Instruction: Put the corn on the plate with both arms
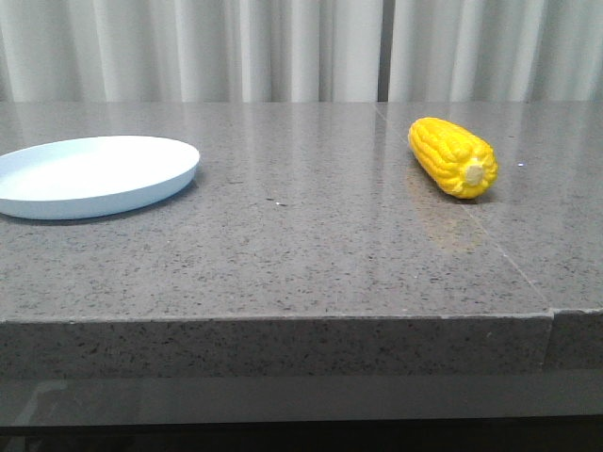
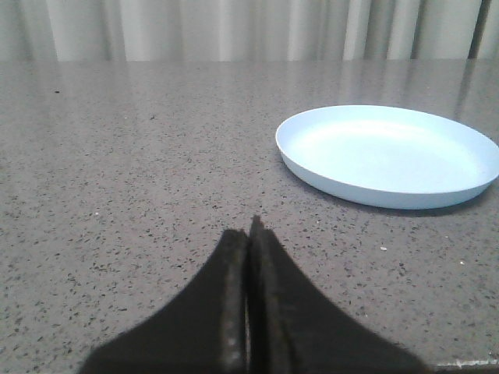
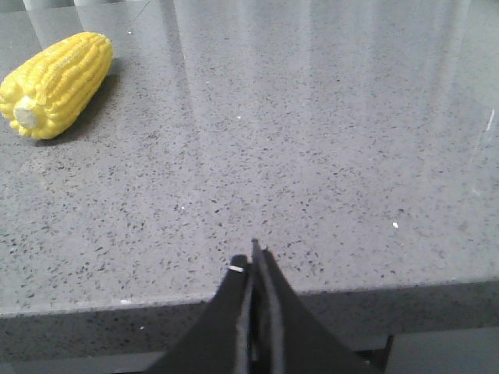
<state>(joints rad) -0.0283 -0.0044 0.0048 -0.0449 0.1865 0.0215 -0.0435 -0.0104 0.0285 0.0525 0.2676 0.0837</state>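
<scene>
The yellow corn [image 1: 452, 156] lies on the grey stone table at the right, its pale stub end toward the camera. It also shows in the right wrist view [image 3: 56, 83]. The pale blue plate [image 1: 94, 174] sits at the left and is empty; it also shows in the left wrist view [image 2: 390, 154]. Neither arm shows in the front view. My left gripper [image 2: 250, 234] is shut and empty, well above the table, short of the plate. My right gripper [image 3: 254, 261] is shut and empty at the table's front edge, well apart from the corn.
The grey speckled table [image 1: 301, 254] has a seam [image 1: 490, 235] running from front to back near the corn. Its front edge [image 1: 283, 320] drops off near the camera. Pale curtains [image 1: 283, 47] hang behind the table.
</scene>
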